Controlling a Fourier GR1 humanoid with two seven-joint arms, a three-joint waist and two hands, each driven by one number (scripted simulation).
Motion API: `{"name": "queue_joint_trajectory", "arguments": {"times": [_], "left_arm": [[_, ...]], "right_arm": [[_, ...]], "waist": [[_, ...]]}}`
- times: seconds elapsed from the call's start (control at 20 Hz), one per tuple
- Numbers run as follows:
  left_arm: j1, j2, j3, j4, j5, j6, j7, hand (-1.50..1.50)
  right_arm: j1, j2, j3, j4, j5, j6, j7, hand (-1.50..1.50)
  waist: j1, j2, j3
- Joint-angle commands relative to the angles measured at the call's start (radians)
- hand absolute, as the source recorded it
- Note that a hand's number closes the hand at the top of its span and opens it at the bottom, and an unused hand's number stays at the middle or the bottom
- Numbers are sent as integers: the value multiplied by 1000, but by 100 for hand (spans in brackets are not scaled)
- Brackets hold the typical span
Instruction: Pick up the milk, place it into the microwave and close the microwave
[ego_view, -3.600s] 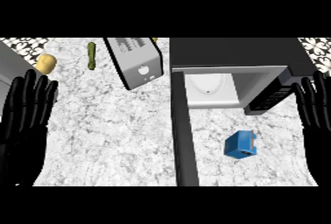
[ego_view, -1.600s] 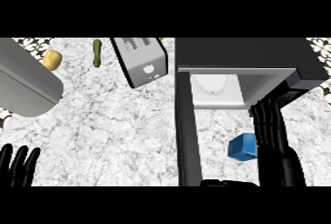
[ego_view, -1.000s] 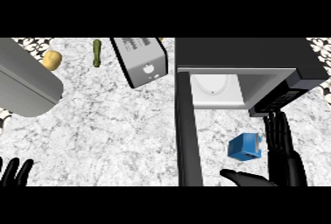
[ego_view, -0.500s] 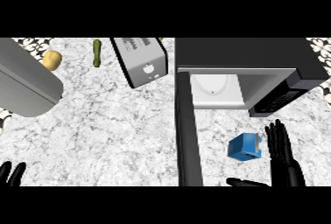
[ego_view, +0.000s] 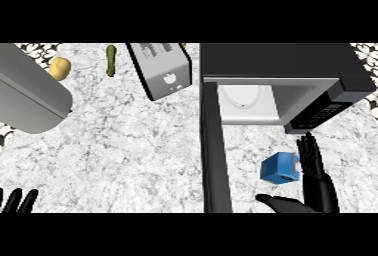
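Beside the blue milk carton (ego_view: 279, 168), right hand (ego_view: 316, 177) has dropped lower than before, fingers straight, thumb spread, holding nothing; left hand (ego_view: 16, 201) open at the marble desk (ego_view: 118, 145) edge.

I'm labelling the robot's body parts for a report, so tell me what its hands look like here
Both hands are plain black with long, slim fingers and no markings, cables or sleeves in sight. The right hand shows fingers and a thumb, with a glossy sheen along the fingers. Of the left hand only black fingertips rise from the lower left edge. No forearm is visible on either side.
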Motion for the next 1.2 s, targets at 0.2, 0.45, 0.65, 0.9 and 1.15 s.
{"name": "queue_joint_trajectory", "arguments": {"times": [0.2,0.45,0.65,0.9,1.15], "left_arm": [[16,9,46,-53,32,-8,27,-150],[-71,27,115,68,74,-39,8,-150],[-29,-4,-39,5,-34,28,15,-150],[25,-4,19,-50,46,-18,60,-150],[-30,-4,37,2,19,1,37,-150]], "right_arm": [[-110,-12,-122,237,1,-52,-100,-150],[-189,-10,-139,404,72,-138,-126,-150],[-199,-63,-198,489,7,-34,-216,-150],[-201,-69,-97,518,-43,272,-205,-150],[-195,-90,-86,566,-82,476,-364,150]], "waist": [[4,0,0],[3,2,0],[1,1,0],[10,0,1],[0,1,1]]}}
